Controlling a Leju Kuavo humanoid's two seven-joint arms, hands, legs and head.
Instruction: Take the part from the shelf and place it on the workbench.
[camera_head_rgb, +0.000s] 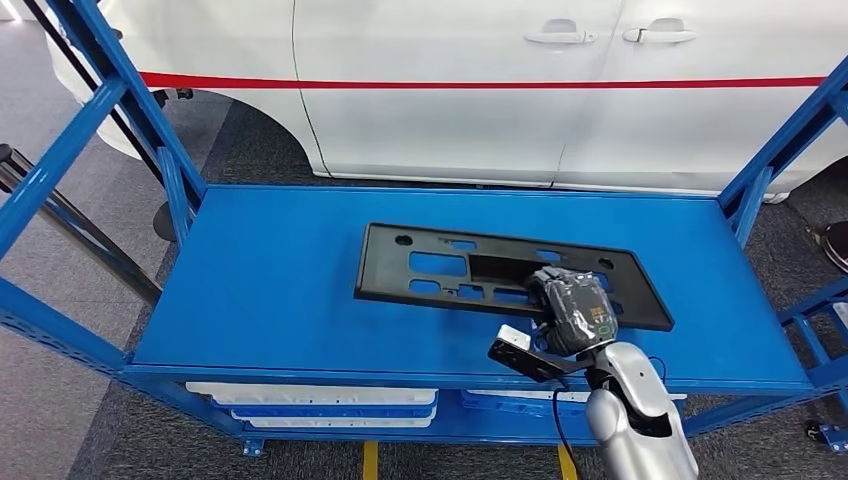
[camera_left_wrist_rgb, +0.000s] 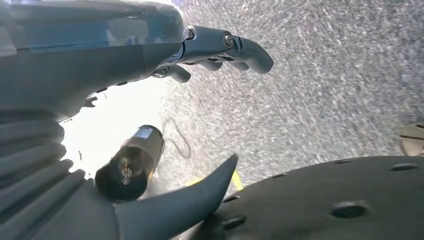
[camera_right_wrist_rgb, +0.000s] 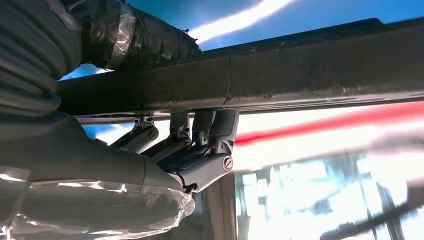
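Note:
The part (camera_head_rgb: 440, 265) is a long flat black plastic panel with several cut-outs, held up above the blue shelf board (camera_head_rgb: 270, 300). My right hand (camera_head_rgb: 572, 308) is at its near right edge. In the right wrist view the part (camera_right_wrist_rgb: 310, 65) runs as a dark bar across the picture, with my right hand (camera_right_wrist_rgb: 185, 150) gripping it: the fingers (camera_right_wrist_rgb: 210, 135) press one face and the taped thumb (camera_right_wrist_rgb: 140, 40) lies on the other. My left hand (camera_left_wrist_rgb: 150, 60) hangs over the grey floor, fingers apart and holding nothing.
A white car (camera_head_rgb: 450, 90) with a red stripe stands close behind the shelf. Slanted blue frame posts rise at the left (camera_head_rgb: 120, 100) and at the right (camera_head_rgb: 780, 150). White trays (camera_head_rgb: 320, 405) sit on the lower shelf level.

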